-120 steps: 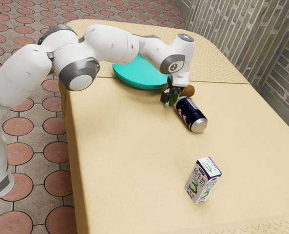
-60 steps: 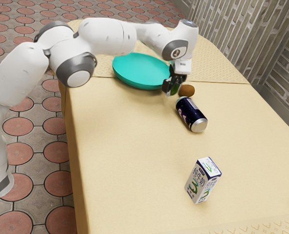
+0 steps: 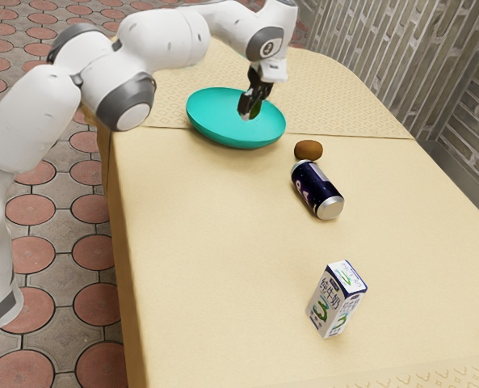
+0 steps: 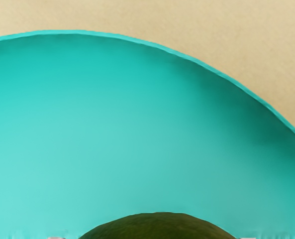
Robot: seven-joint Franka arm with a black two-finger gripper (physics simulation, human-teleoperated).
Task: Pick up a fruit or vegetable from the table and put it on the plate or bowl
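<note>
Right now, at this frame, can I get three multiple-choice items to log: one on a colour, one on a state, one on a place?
1. The plate is: A teal; B red; C white.
2. The gripper is: A open and empty; B shut on the green fruit; C shut on a spoon.
3. The kiwi lies: A on the plate; B in the gripper; C on the table beside the can.

Answers: 1 A, both views show the plate as teal. 2 B, the exterior view shows the fingers clamping the green fruit above the plate. 3 C, the kiwi sits on the bare table next to the can's end.
</note>
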